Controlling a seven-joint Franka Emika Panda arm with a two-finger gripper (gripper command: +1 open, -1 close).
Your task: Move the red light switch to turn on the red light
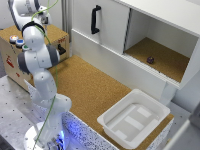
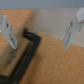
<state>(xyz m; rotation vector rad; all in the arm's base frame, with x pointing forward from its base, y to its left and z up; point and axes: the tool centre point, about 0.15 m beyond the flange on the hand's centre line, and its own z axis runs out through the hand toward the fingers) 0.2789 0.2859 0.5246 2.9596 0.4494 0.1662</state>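
Nearest you, the white rectangular plastic tray (image 1: 134,120) sits at the front edge of the cork-brown tabletop (image 1: 90,85). Behind it stands the white cabinet (image 1: 107,27) with its black handle (image 1: 95,19) and an open compartment holding a small dark object (image 1: 150,60). At the exterior view's far left, the small round red-topped button (image 1: 13,38) rests on the wooden box (image 1: 10,57), beside the blue round button (image 1: 19,42). In the wrist view, your tool (image 2: 41,29) is released, fingers (image 2: 8,31) spread wide over a black bar (image 2: 22,52).

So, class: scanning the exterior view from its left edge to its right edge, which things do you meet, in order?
Red light switch → black cabinet handle → white bin → small dark object in the open cabinet compartment.
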